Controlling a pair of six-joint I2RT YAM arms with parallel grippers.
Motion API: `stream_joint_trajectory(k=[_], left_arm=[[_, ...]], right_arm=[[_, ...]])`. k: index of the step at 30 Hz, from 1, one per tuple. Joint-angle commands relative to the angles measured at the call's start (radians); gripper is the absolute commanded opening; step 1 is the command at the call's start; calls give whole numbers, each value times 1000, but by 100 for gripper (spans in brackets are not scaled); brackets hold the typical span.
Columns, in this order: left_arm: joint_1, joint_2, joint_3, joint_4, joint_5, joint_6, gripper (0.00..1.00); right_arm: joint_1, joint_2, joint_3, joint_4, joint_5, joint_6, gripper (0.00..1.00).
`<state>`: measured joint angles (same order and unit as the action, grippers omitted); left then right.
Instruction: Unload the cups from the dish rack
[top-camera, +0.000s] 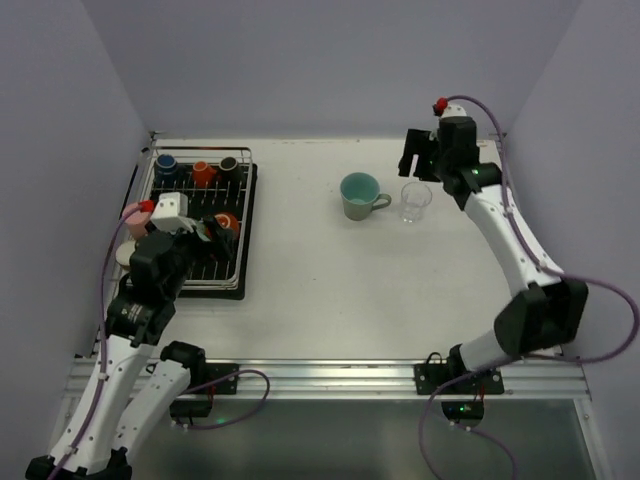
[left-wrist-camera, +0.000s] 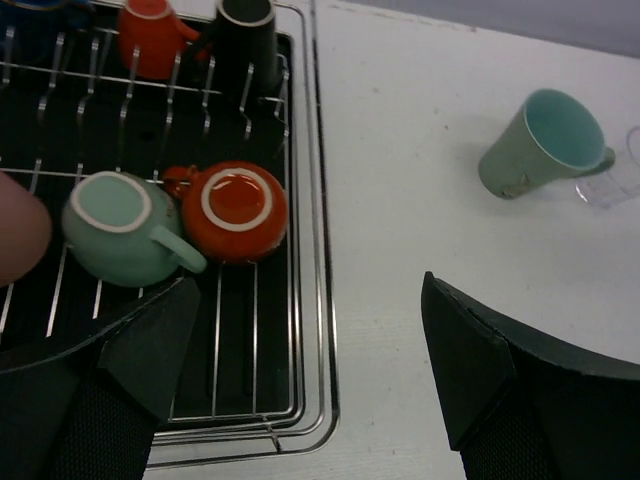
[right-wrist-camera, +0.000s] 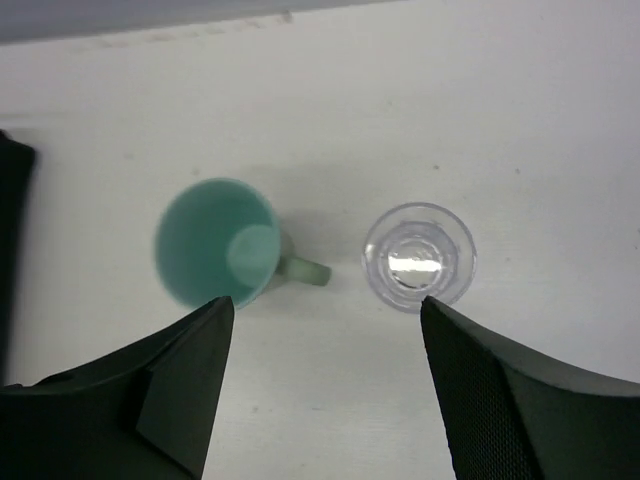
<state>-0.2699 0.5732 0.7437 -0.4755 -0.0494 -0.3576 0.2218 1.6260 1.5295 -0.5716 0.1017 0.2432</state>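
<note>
The dish rack (top-camera: 240, 262) stands on its black tray at the table's left. At its far end stand a blue cup (top-camera: 166, 165), a red-orange cup (left-wrist-camera: 150, 35) and a black cup (left-wrist-camera: 245, 40). Mid-rack, a teal mug (left-wrist-camera: 115, 225) lies against an orange cup (left-wrist-camera: 237, 208). My left gripper (left-wrist-camera: 310, 340) hovers open over the rack's near right corner, holding nothing. On the table stand another teal mug (right-wrist-camera: 215, 245) and a clear glass (right-wrist-camera: 418, 257). Above and just behind them my right gripper (right-wrist-camera: 328, 320) is open and empty.
A salmon-coloured shape (left-wrist-camera: 20, 228) blurs at the left edge of the left wrist view. The rack's wire rim (left-wrist-camera: 325, 300) runs between my left fingers. Walls close the table on the left, back and right.
</note>
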Motion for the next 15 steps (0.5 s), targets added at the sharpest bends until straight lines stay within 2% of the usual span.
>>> stream_joint_trajectory(k=[1,2,4,6,10,15], left_arm=[[3,-1,94,-48,-299,-44,100],[3,-1,103,-69,-338,-55,100],[3,1,115,-89,-456,-96,100],[3,8,111,-113,-533,-147,100],[4,69,88,-150,-748,-204,100],[53,172,92,-180,-836,-227,100]], right_arm=[[7,-269,-226,186,-153,114,79],[16,-320,-289,293,-184,164,79],[56,-447,-468,389,-269,209,79],[112,-501,-554,489,-324,251,79],[185,-538,-638,496,-356,222,80],[185,-587,-710,533,-399,206,80]])
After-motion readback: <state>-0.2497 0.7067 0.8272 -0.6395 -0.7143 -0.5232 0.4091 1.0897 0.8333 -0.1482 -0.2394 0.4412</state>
